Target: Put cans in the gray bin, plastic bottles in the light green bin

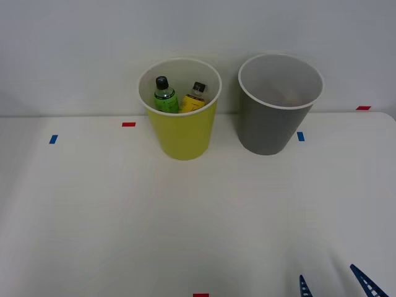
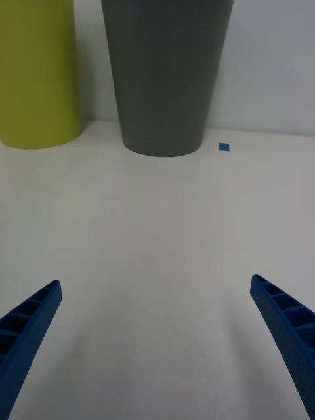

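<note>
Bottles are not in the jaws: the right gripper hangs low over the bare worktop, its jaws spread wide with nothing between them, near the front edge in the front view. Ahead of it, well apart, stands the gray bin, with a small blue marker just beside its base; the green bin sits next to it, the two near but not touching. Both bottles, the green-label one and the yellow-label one, stand inside the green bin, leaning a little against its wall. The gray bin's inside looks empty, and no can lies on the worktop.

By my reading the bottle half is done. The risk from here is a needless reach: any forward sweep at this low height would meet the gray bin's wall first, and a light tapered bin would slide or tip, perhaps knocking its neighbour and spilling the bottles.
</note>
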